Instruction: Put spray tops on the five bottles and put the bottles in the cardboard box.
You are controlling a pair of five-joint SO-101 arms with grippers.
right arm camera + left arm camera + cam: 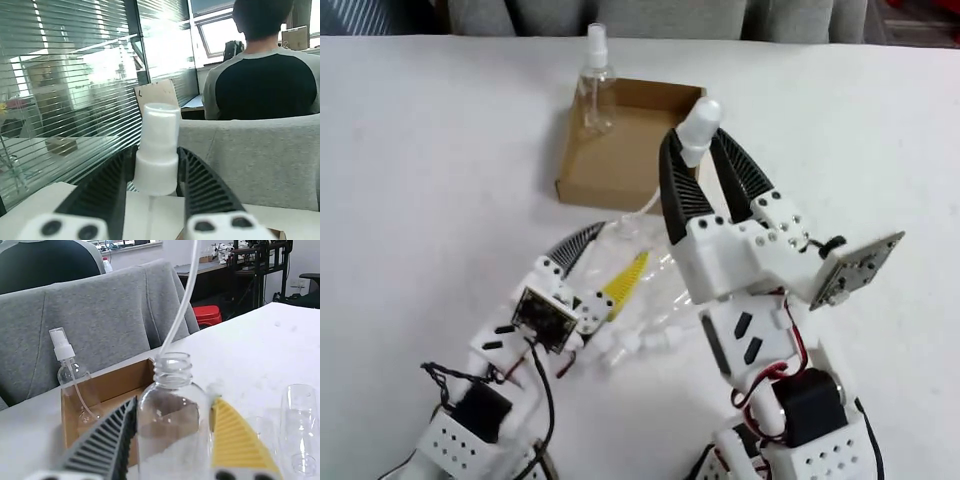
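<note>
Roughly one fifth of the job looks finished: a single capped bottle (595, 85) stands in the cardboard box (582, 190) at the upper centre of the high view, in the box's upper-left corner, its white sprayer on and its thin tube running down inside the clear body.

A second bottle is mid-assembly. The right tool (697, 138), just right of centre in the high view, is closed part-way on a white spray top (700, 118), one black finger on each side of its collar. From that top a pale dip tube (180, 305) curves down and enters the neck of an open bottle (172, 430). The left tool (618, 245), lower and left of centre, clamps that bottle upright between its black finger and its yellow one. The top itself sits well above the threaded neck, so seating it, by this reading, is the step in hand.

More clear, uncapped loose bottles (660, 300) lie on the white desk (440, 150) between the two arms, with small white pieces beside them that may be further spray tops; their number cannot be told. These appear to remain to be fitted and boxed.

The held bottle is transparent and round-shouldered, with a ribbed screw neck and no liquid visible. It seems light and smooth, likely to slip or tip if the top is pressed on off-centre.
</note>
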